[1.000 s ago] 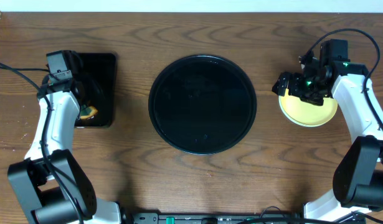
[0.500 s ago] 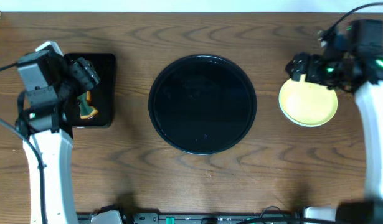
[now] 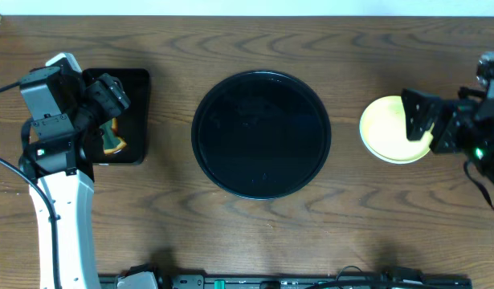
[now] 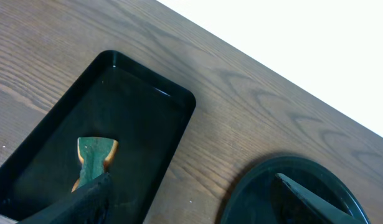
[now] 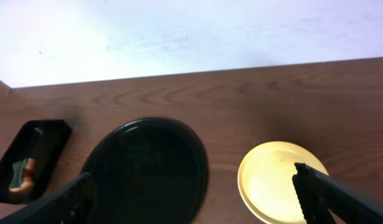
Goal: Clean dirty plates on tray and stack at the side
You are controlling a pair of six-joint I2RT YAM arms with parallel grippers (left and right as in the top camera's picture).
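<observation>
Overhead, we find the tray (image 3: 261, 134) bare, the yellow plate (image 3: 387, 128) right of it. Our left end effector (image 4: 192, 180) and right end effector (image 5: 194, 177) gape empty. We judge stacking not yet done.

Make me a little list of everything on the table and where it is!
round black tray: middle of the table, no plates on it
pale yellow plate: on the wood, right of the round tray
rectangular black tray: far left
sponge: green and orange, lying in the rectangular tray
left gripper: open, above the rectangular tray
right gripper: open, holding nothing, by the yellow plate's right edge
</observation>
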